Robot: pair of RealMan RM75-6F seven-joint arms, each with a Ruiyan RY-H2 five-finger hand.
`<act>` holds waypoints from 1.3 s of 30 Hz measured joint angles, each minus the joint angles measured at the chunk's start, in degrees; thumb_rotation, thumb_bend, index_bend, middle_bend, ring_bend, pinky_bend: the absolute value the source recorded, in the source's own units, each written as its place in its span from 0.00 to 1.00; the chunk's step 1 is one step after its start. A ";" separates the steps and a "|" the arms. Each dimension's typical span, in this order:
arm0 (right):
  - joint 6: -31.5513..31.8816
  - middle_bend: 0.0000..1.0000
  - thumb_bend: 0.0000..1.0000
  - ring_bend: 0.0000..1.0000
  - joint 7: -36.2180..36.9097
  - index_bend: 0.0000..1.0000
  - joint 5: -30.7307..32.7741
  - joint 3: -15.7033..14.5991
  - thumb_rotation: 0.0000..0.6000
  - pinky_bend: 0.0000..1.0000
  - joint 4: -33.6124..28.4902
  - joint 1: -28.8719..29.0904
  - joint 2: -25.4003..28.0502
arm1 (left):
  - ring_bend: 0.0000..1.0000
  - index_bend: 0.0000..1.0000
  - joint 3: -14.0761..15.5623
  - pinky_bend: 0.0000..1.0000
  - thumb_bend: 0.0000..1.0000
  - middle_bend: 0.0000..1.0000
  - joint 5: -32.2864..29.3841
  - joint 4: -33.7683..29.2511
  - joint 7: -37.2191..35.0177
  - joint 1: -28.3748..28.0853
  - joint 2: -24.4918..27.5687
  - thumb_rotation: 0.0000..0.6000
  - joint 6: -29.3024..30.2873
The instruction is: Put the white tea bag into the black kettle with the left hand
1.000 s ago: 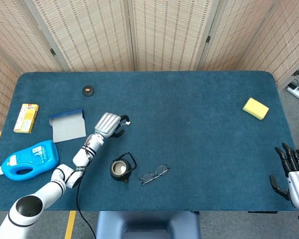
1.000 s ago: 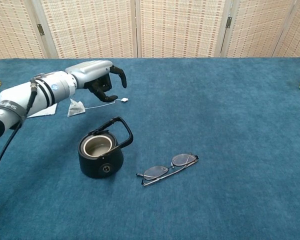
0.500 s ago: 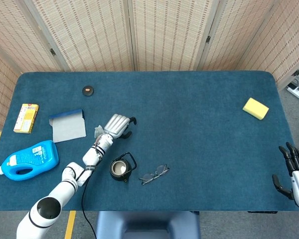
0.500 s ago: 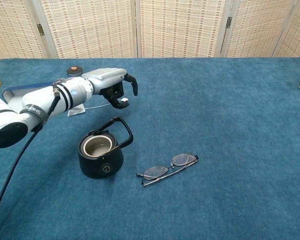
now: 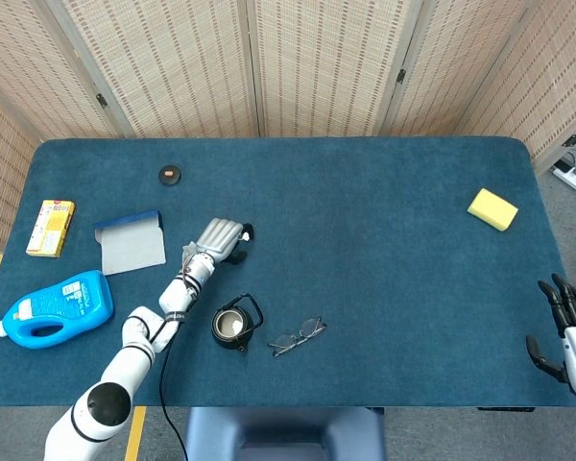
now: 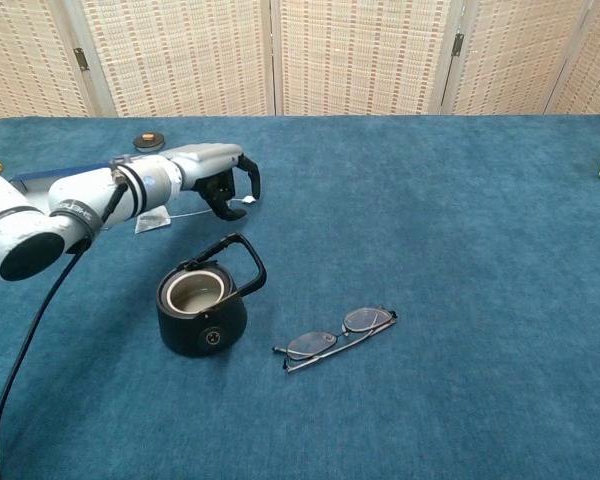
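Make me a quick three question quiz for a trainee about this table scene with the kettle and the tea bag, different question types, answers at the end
1. True or false: the white tea bag already lies inside the black kettle.
2. Multiple choice: what lies on the table just to the right of the kettle in the chest view? A) a yellow sponge B) a pair of glasses C) a blue detergent bottle
3. Fill in: the left hand is lowered over the small ____ at the end of the tea bag's string.

Key
1. False; it lies on the cloth beside the left arm, and the kettle is open with nothing white in it.
2. B, the glasses.
3. Tag; whether the fingers already pinch it cannot be told.
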 measured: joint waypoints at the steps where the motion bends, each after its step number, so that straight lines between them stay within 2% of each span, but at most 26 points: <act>1: -0.09 0.00 0.44 0.00 -0.03 0.00 0.06 0.00 1.00 0.00 -0.02 0.03 0.01 | 1.00 0.42 0.01 1.00 0.43 1.00 -0.07 0.20 -0.05 -0.06 -0.04 1.00 0.03; 25: -2.54 0.00 0.44 0.00 0.51 0.00 2.64 0.43 1.00 0.00 -0.16 0.71 0.27 | 1.00 0.41 0.40 1.00 0.43 1.00 -1.34 2.72 -2.29 -1.38 -0.48 1.00 -4.12; 39: -3.44 0.00 0.44 0.00 0.61 0.00 4.27 0.91 1.00 0.00 -0.30 0.93 0.45 | 1.00 0.33 0.67 1.00 0.43 1.00 -1.61 2.86 -3.96 -2.31 -0.38 1.00 -6.15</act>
